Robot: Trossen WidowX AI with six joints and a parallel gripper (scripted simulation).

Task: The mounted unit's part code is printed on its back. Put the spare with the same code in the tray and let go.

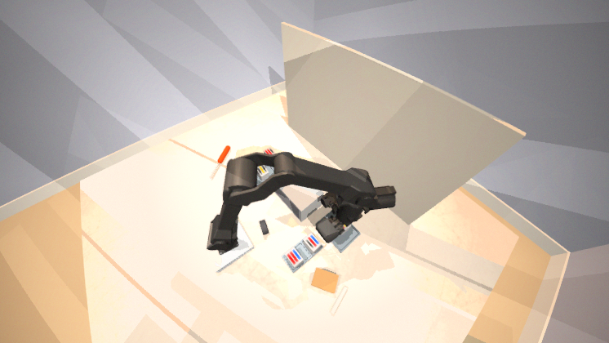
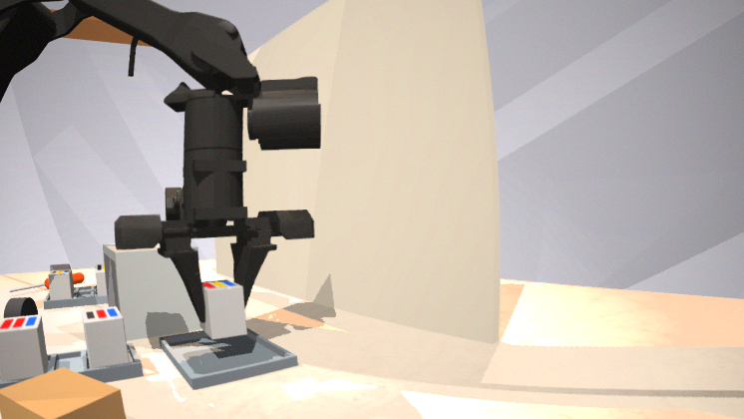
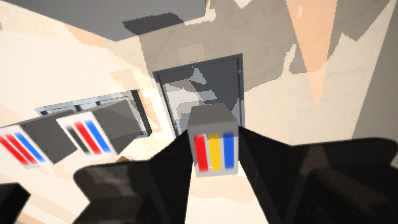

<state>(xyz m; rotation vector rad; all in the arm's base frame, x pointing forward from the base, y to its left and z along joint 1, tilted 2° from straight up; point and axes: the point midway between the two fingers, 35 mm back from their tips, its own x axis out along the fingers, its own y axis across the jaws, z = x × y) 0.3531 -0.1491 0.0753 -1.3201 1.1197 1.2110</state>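
Note:
My gripper (image 2: 223,316) (image 3: 210,128) is shut on a pale grey spare with red, yellow and blue stripes (image 2: 224,312) (image 3: 214,157). It holds the spare upright, low over the back part of the grey tray (image 1: 349,244) (image 2: 244,373) (image 3: 200,63); whether its base touches the tray floor I cannot tell. A red-red-blue spare (image 1: 294,257) (image 2: 21,347) (image 3: 22,145) and a black-red-blue spare (image 1: 313,242) (image 2: 107,339) (image 3: 84,135) stand in a rack beside the tray. More striped spares (image 1: 263,170) (image 2: 61,284) stand at the back, partly hidden. The mounted unit's back code is not visible.
A large grey box (image 1: 300,197) (image 2: 151,291) stands close behind the tray. A tall beige panel (image 1: 375,127) (image 2: 406,182) rises beyond it. An orange block (image 1: 325,279) (image 2: 62,396) lies near the front rack. A screwdriver (image 1: 224,153) and a small black piece (image 1: 264,227) lie farther off.

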